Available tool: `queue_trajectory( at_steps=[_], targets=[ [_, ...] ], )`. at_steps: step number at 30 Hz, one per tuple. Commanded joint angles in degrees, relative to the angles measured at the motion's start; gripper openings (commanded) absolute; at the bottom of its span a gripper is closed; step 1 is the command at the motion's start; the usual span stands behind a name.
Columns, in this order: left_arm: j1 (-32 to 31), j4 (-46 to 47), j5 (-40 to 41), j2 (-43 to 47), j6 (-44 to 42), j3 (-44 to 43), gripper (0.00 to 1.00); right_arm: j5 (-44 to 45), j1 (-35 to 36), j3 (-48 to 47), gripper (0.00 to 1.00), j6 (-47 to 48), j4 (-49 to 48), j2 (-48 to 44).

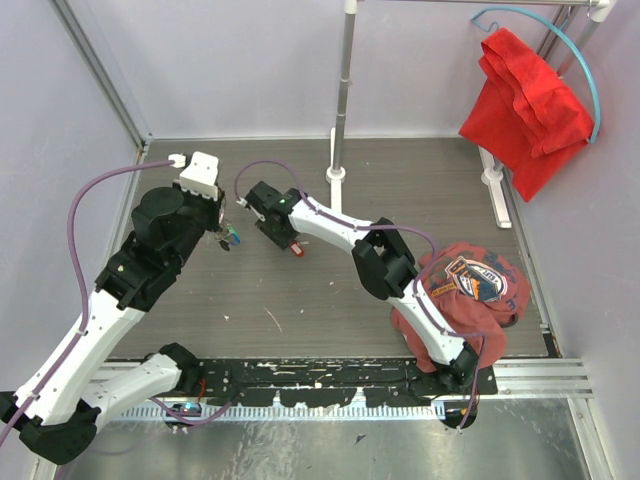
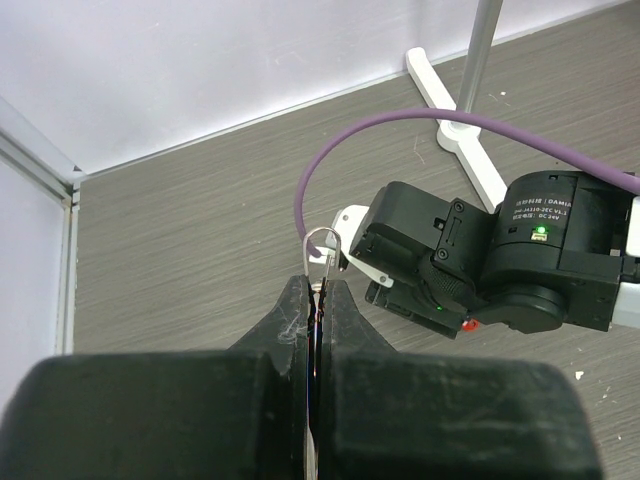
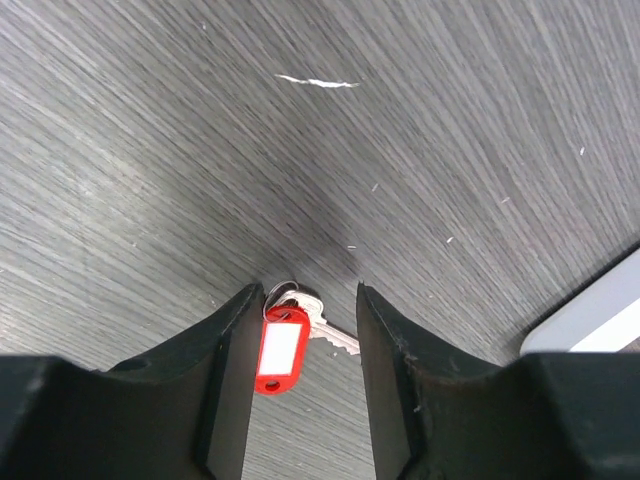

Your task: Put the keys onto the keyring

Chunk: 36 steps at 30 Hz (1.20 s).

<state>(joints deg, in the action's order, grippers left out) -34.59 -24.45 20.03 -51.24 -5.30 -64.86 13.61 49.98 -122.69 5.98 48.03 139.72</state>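
Note:
My left gripper [image 2: 318, 286] is shut on the keyring [image 2: 321, 231], a thin silver wire loop that sticks out past the fingertips. In the top view, blue and green tags [image 1: 233, 238] hang at the left gripper [image 1: 226, 232]. My right gripper [image 3: 308, 292] is open and held low over the table. A silver key with a red tag [image 3: 281, 350] lies flat between its fingers, touching neither. The same red-tagged key [image 1: 296, 250] shows under the right gripper [image 1: 288, 240] in the top view. The two grippers are close together, and the right gripper's black body [image 2: 480, 260] fills the right of the left wrist view.
A white stand pole [image 1: 343, 90] with its base [image 1: 335, 176] is just behind the grippers. A crumpled red shirt [image 1: 470, 285] lies at the right under the right arm. A red cloth [image 1: 525, 105] hangs on a hanger at the back right.

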Motion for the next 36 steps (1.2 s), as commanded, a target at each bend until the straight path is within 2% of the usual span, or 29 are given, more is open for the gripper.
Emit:
queue_trajectory(
  at_steps=[1,7,17,25,30,36],
  targets=[
    [0.21,1.68,-0.78,0.35,0.11,-2.27,0.00,1.94,-0.13,-2.35,0.47,1.01,1.16,-0.41],
    [0.18,1.93,-1.13,0.45,0.20,-2.11,0.00,0.19,-0.04,-1.86,0.43,0.79,2.32,-0.41],
    [0.20,2.21,-1.71,0.57,0.20,-1.84,0.00,-0.60,-0.05,-0.91,0.19,-0.07,1.59,-0.56],
    [0.10,2.36,-1.60,0.94,0.06,-1.61,0.00,-0.65,-0.04,2.29,0.04,-0.66,-2.33,-4.64],
    [0.14,2.71,-1.88,1.33,0.02,-1.43,0.00,-5.63,-1.32,7.87,0.01,-1.82,-6.30,-12.10],
    [0.21,2.83,-4.30,1.80,1.40,-1.31,0.00,-20.38,-5.31,18.41,0.01,-3.53,-12.89,-27.14]
  ],
)
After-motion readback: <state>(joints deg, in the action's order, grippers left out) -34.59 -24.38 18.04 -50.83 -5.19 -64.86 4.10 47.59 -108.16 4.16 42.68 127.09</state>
